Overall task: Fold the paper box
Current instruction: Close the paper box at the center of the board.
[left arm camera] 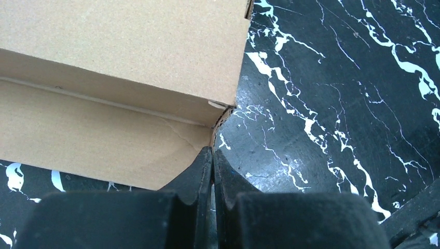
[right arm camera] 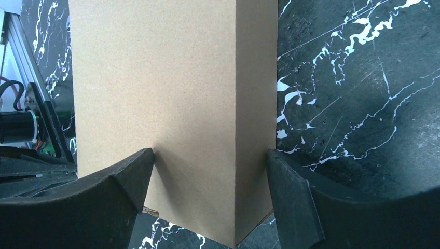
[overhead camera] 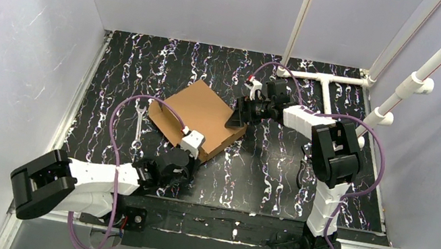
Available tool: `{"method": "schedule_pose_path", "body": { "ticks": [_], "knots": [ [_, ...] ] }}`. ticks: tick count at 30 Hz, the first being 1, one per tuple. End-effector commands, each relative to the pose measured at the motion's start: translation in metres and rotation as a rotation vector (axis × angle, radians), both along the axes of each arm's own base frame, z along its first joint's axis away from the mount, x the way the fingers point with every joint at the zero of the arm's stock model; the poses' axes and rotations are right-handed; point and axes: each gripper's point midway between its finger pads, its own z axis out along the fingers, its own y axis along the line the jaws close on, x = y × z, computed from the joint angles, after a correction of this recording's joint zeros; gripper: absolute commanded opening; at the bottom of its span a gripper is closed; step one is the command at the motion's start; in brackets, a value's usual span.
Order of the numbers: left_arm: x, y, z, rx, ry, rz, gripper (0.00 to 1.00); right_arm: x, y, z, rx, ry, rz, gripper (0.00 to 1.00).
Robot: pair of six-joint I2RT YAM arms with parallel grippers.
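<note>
The paper box (overhead camera: 196,113) is a brown cardboard box lying flat on the black marbled table, turned like a diamond, its lid down. My left gripper (overhead camera: 194,155) is shut at the box's near corner. In the left wrist view its tips (left arm camera: 212,151) touch the edge of a lower flap, under the box (left arm camera: 119,46). My right gripper (overhead camera: 236,119) is open at the box's right corner. In the right wrist view it (right arm camera: 210,153) straddles that corner of the box (right arm camera: 171,93), one finger over the top face, the other beside the side wall.
A metal wrench (overhead camera: 138,127) lies on the table left of the box. A white pipe frame (overhead camera: 321,81) stands at the back right. Grey walls close in the table on the left, back and right.
</note>
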Motion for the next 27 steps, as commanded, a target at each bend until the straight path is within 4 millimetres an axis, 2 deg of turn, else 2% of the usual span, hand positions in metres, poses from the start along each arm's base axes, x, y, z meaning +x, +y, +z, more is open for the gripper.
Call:
{"method": "schedule_pose_path", "body": {
  "ticks": [1, 4, 12, 27],
  "knots": [
    [0.016, -0.006, 0.025, -0.076, -0.013, 0.103, 0.00, -0.016, 0.005, -0.016, -0.014, 0.055, 0.021, 0.85],
    [0.015, -0.007, 0.025, -0.086, 0.009, 0.111, 0.00, -0.016, 0.005, -0.017, -0.015, 0.056, 0.022, 0.85],
    [0.007, -0.031, 0.033, -0.114, 0.024, -0.014, 0.00, -0.019, 0.008, -0.018, -0.018, 0.057, 0.029, 0.85],
    [-0.008, -0.052, 0.028, -0.167, 0.061, -0.137, 0.00, -0.021, 0.009, -0.019, -0.019, 0.061, 0.034, 0.85]
  ]
}}
